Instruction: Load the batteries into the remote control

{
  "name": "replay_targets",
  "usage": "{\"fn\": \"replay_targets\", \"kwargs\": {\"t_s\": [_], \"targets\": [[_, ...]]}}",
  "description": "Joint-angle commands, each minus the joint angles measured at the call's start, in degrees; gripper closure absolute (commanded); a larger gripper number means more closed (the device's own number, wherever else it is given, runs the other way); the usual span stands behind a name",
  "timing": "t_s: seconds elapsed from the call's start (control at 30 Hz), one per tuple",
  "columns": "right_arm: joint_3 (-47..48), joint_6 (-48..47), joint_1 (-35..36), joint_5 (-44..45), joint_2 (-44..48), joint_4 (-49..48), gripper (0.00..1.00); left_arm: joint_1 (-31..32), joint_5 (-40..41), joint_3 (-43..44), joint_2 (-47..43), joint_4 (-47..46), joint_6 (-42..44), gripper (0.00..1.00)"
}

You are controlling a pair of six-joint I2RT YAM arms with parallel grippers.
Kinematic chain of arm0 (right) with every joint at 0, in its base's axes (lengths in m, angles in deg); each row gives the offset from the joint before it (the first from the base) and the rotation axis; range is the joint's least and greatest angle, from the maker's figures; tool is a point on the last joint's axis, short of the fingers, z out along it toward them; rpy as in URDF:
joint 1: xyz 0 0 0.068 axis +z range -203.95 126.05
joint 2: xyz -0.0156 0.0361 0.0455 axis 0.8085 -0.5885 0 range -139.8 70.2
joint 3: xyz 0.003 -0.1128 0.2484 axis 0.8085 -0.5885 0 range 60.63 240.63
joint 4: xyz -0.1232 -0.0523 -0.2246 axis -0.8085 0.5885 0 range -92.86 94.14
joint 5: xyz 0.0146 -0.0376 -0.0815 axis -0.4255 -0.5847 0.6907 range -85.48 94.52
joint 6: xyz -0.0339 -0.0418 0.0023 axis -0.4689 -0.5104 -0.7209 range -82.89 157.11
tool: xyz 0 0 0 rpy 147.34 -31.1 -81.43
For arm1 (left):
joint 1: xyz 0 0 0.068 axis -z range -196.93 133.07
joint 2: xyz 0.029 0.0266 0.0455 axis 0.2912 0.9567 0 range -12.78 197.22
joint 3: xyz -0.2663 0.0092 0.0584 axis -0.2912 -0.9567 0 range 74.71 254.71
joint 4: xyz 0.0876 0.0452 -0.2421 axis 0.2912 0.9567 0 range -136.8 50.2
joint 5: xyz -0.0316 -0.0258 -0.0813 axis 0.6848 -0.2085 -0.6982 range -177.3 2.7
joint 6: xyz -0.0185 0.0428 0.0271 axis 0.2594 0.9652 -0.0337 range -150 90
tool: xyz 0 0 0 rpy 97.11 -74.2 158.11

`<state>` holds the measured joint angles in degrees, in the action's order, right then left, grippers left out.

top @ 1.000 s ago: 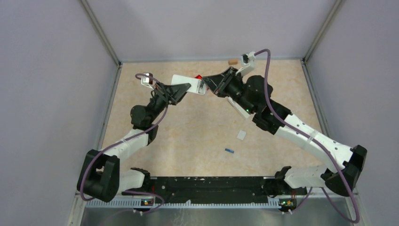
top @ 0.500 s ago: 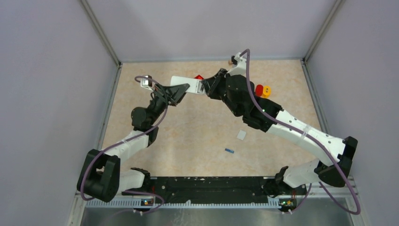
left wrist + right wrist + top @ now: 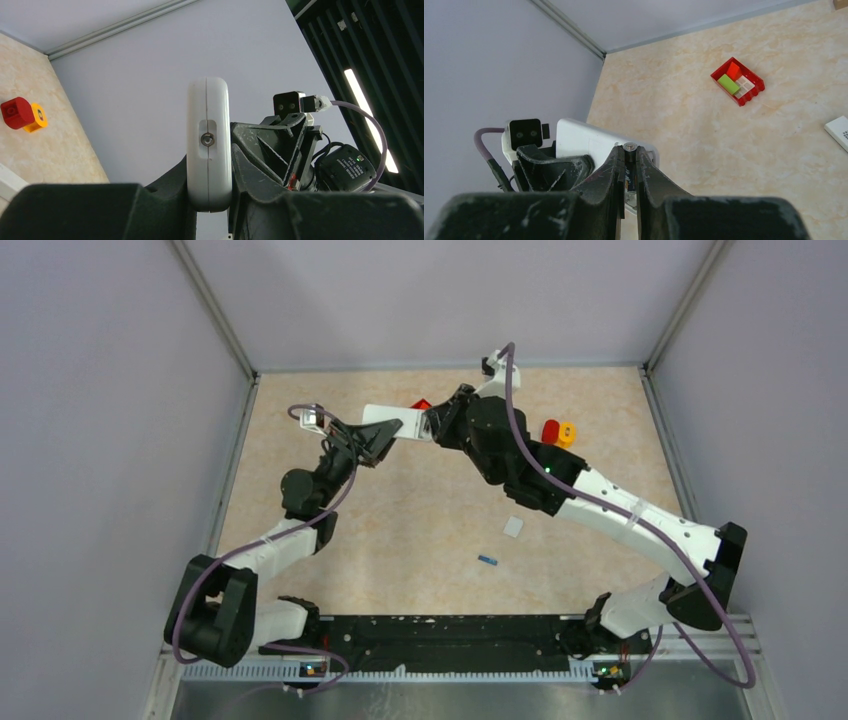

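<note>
Aloft, left gripper (image 3: 390, 430) clamping white remote (image 3: 209, 110), right gripper (image 3: 628, 165) pinching 1 battery (image 3: 629, 150) (dark) beside it

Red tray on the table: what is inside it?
The red tray holds a green block, a red block and pale pieces; its floor beneath them is hidden.

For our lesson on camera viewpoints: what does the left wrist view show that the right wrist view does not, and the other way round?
Only the left wrist view: a red-and-orange block on the table, and a light strip overhead. Only the right wrist view: a red tray of small pieces, and a battery pinched in the right gripper. Both: the white remote and the tan table.
</note>
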<state>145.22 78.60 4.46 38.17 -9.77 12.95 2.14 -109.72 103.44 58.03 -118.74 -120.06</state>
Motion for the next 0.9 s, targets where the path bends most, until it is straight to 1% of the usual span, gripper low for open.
{"fn": "replay_targets", "kwargs": {"t_s": [0.0,0.4,0.5,0.6,0.8,0.87], "targets": [[3.4,-1.2,0.5,0.7,-1.4,0.2,1.00,0.2,0.4,0.3,0.2,-5.9,-1.3,1.00],[3.7,-0.9,0.9,0.5,-2.5,1.0,1.00,0.2,1.2,0.2,1.4,-8.7,-2.2,1.00],[3.8,-0.6,0.8,0.5,-2.6,1.4,0.96,0.2,1.5,0.1,1.2,-8.8,-2.3,1.00],[4.0,-0.4,0.9,0.6,-2.5,1.8,0.89,0.2,2.0,-0.2,0.8,-8.7,-2.2,1.00],[4.6,-0.5,0.8,1.3,-2.1,2.3,0.83,0.2,2.6,-0.5,0.6,-8.7,-2.1,1.00],[4.7,-0.6,0.8,1.4,-2.1,2.5,0.79,0.2,2.8,-0.6,0.6,-8.7,-2.1,1.00]]}}
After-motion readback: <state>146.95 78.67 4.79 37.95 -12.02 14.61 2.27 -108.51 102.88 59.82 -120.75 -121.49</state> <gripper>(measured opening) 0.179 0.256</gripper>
